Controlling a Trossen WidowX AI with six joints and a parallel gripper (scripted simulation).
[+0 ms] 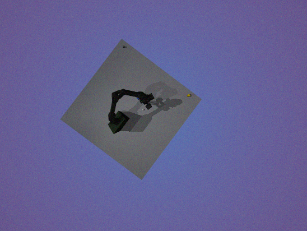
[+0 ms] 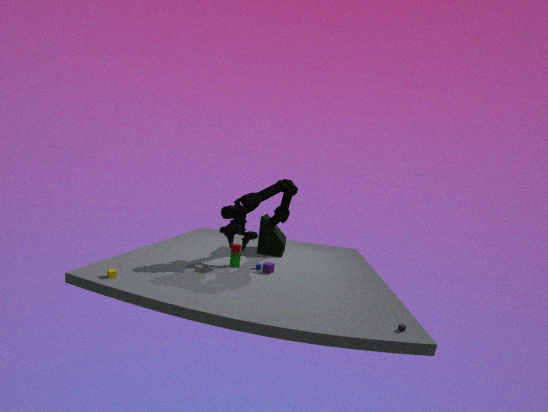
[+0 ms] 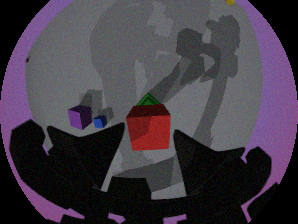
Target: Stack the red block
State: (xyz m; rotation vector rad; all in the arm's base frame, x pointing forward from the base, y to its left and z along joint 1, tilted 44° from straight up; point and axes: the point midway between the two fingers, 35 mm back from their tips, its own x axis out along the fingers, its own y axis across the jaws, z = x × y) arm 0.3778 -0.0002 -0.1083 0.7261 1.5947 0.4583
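Note:
The red block (image 2: 236, 248) (image 3: 150, 136) sits on top of the green tower (image 2: 235, 260) (image 3: 148, 98), upright and roughly in line with it in the exterior view. In the wrist view the red block hides most of the tower; only a green corner shows behind it. My gripper (image 2: 237, 248) (image 3: 149, 129) is open, with one finger on each side of the red block and a gap on both sides in the wrist view. In the top view the arm hides the tower and the red block.
A small blue block (image 1: 138, 98) (image 2: 258, 266) (image 3: 100, 121) and a larger purple block (image 2: 268, 268) (image 3: 79, 117) lie beside the tower. A yellow block (image 1: 189, 95) (image 2: 111, 273) and a small dark block (image 1: 124, 46) (image 2: 402, 327) lie near far-apart table corners. A tiny pale object (image 1: 143, 109) lies near the arm.

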